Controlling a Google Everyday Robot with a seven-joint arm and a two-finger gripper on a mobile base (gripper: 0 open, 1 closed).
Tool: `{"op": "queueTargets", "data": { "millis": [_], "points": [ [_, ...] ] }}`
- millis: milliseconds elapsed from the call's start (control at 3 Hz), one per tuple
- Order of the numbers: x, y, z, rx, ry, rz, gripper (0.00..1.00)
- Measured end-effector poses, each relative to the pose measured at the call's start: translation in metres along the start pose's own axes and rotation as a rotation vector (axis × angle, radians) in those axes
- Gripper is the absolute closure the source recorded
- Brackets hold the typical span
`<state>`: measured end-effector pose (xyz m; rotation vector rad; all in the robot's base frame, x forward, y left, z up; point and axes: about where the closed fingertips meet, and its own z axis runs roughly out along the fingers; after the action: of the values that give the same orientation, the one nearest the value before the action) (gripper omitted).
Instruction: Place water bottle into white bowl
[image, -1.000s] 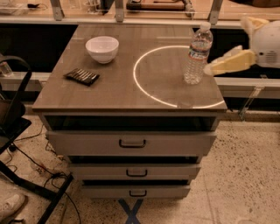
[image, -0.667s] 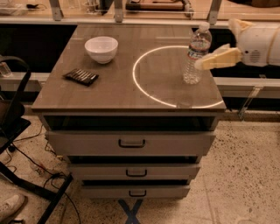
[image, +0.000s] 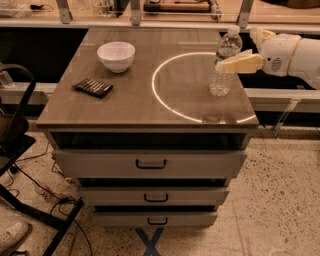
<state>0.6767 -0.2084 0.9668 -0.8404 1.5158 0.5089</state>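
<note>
The gripper (image: 223, 66) is sitting in the upper right of the camera view, pointing left and lying close to level. I am reading its pale yellow tip as the leftmost part of the arm. Just right of the gripper, the white rounded wrist housing (image: 280, 52) is joining it. Further right, the white forearm (image: 309, 67) is running off the frame edge, sloping slightly downward.

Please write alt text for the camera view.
A robot claw, reaching in from the right, is at the middle of an upright water bottle on a table. A white bowl stands apart at the back left, empty.
</note>
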Motion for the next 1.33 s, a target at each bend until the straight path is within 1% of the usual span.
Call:
{"op": "queueTargets", "data": {
  "millis": [333, 667, 1000, 1333],
  "points": [
    [0.008, -0.006, 0.006, -0.003, -0.042, 0.043, 0.0],
    [0.016, -0.004, 0.016, -0.009, -0.091, 0.076, 0.15],
    [0.024, -0.001, 0.027, -0.013, -0.133, 0.104, 0.38],
    [0.024, 0.001, 0.032, -0.02, -0.14, 0.107, 0.69]
  ]
}}
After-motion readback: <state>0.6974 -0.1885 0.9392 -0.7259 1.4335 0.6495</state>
